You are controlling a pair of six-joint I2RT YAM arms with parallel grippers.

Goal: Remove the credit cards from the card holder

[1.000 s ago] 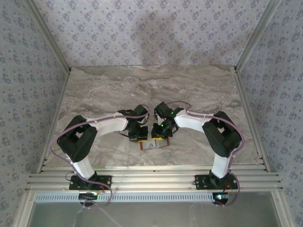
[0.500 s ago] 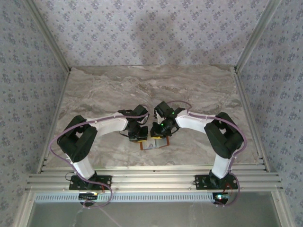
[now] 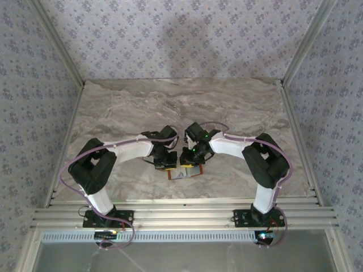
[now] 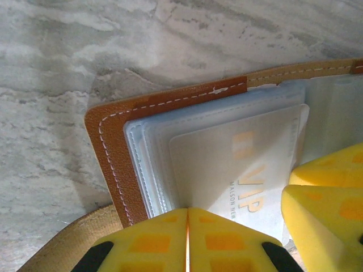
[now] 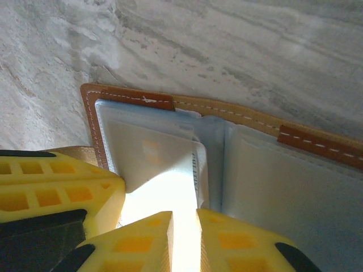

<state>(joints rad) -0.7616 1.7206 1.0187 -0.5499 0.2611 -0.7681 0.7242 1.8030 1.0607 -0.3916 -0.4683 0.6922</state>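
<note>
The right gripper [image 5: 185, 220] is still part open over a pale credit card [image 4: 238, 164]. The left gripper [image 4: 187, 218], shut, pins the card holder [image 4: 113, 153]. Pull-out can start once the right gripper closes on the card.

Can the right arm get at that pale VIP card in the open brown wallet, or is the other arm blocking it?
Likely yes. The brown leather-look wallet lies open, and the right gripper is still part open at the edge of the pale silvery-white plastic card. The shut left gripper sits at the wallet's side, leaving that edge free.
</note>
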